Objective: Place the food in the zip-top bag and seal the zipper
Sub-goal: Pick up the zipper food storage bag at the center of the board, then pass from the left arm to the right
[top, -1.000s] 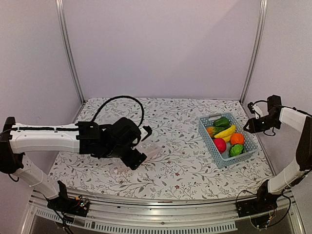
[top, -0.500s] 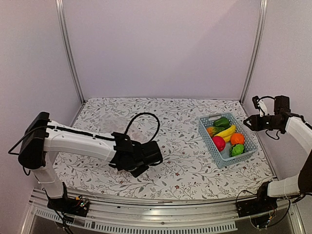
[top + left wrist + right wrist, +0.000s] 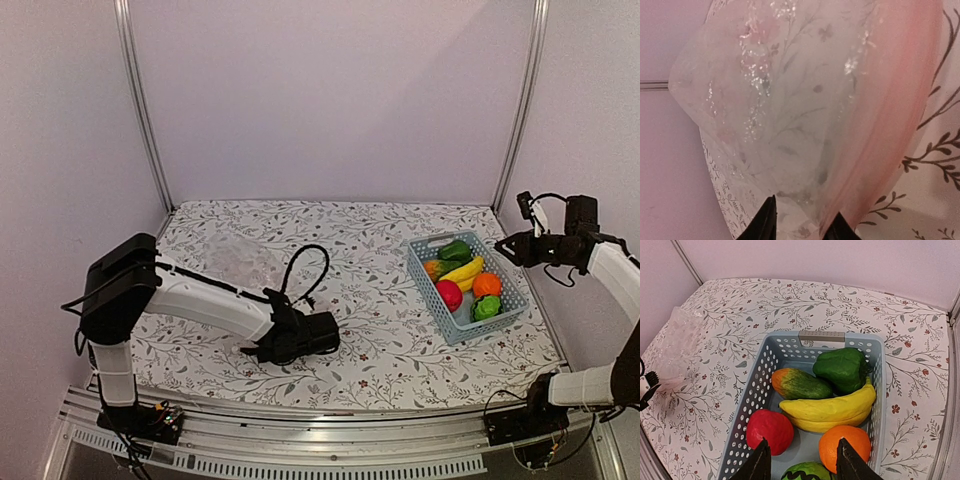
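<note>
Zip-top bag (image 3: pixel 790 110) lies crumpled on the table (image 3: pixel 380 330) toward 9 o'clock. Its pink zipper (image 3: pixel 890 125) runs down between the parted fingers of the left end effector (image 3: pixel 802 227). Banana (image 3: pixel 832 410), green pepper (image 3: pixel 842 367), orange (image 3: pixel 845 445) and red fruit (image 3: pixel 769 430) sit in the blue basket (image 3: pixel 751 395) at 3 o'clock. The right end effector (image 3: pixel 800 462) hovers above it, fingers spread, holding nothing.

Left wrist view: zip-top bag (image 3: pixel 790 110) runs off frame at 12 and 6 o'clock; left gripper (image 3: pixel 802 226) shows only tips at 6, grip unclear. Right wrist view: melon (image 3: pixel 807 472) cut at 6 o'clock.
</note>
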Controlling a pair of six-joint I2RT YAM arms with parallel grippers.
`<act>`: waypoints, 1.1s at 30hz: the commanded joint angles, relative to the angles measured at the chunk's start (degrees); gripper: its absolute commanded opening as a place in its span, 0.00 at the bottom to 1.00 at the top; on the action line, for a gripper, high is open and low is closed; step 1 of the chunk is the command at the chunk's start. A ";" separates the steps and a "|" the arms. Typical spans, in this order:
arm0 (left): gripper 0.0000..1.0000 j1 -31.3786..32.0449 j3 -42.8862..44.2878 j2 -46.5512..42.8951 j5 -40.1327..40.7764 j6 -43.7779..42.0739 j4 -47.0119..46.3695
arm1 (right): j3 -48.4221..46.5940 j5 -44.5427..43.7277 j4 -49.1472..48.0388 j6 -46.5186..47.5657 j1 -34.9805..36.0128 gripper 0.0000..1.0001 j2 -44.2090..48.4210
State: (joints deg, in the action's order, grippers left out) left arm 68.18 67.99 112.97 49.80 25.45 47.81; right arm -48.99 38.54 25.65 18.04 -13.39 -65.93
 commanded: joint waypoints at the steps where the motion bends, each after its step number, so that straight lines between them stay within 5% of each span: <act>1: 0.20 -2.02 2.67 -2.57 4.24 3.96 1.40 | 0.18 7.59 0.28 0.70 0.35 0.43 2.77; 5: 0.00 -3.38 5.13 -8.03 2.45 3.12 -0.93 | -3.23 10.96 2.45 0.17 2.70 0.47 3.46; 14: 0.00 -7.07 11.24 -16.08 -9.13 6.10 -12.88 | -19.34 8.05 6.66 -6.62 24.13 0.52 -5.85; 23: 0.00 -7.54 19.03 -12.48 -13.68 9.37 -22.44 | -31.52 1.76 3.36 -12.12 43.76 0.60 -17.37; 33: 0.00 -6.03 15.50 -14.92 -16.40 11.98 -32.59 | -39.07 -2.95 2.80 -17.57 50.34 0.70 -27.02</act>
State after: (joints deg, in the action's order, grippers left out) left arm 61.49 85.58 99.55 34.83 36.25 20.71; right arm -84.29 39.57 28.67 3.77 36.05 -89.97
